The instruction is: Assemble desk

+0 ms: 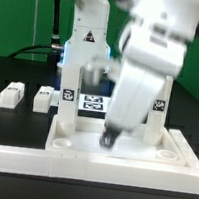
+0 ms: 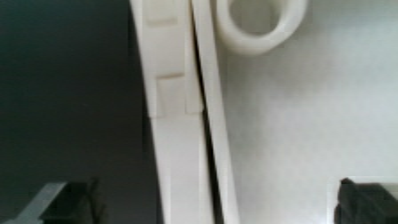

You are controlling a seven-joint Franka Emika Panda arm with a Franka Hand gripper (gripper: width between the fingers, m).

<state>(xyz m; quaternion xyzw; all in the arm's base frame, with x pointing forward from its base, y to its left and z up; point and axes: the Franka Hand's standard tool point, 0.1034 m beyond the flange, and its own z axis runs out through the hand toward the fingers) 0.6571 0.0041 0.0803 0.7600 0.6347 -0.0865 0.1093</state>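
The desk top (image 1: 132,150) lies flat on the black table (image 1: 13,127) with its rimmed side up, and its long axis runs from the exterior view's left to its right. A long white rail (image 1: 79,172) lies along its near edge, close against it. Two legs stand upright at its far corners, one leg (image 1: 67,102) toward the exterior view's left and the other leg (image 1: 162,107) toward the right. Each is a short square white post with a black-and-white tag on its face. Two loose legs (image 1: 11,95) (image 1: 41,98) lie on the table further to the left, apart from the top and side by side. Everything in the kit is smooth, matte white plastic with squared edges. The corner socket (image 2: 258,25) is a raised round ring on the panel. In the wrist view the raised rim (image 2: 169,110) shows as a narrow straight strip between dark table and flat white surface. The gripper (image 1: 108,139) (image 2: 214,200) hangs just over the top's near edge, its dark fingertips (image 2: 63,200) spread wide and gripping nothing. Behind it lies the marker board (image 1: 92,103) with its printed square patterns. No writing can be read; the arm's base (image 1: 85,55) carries a small triangular warning label (image 1: 87,36).
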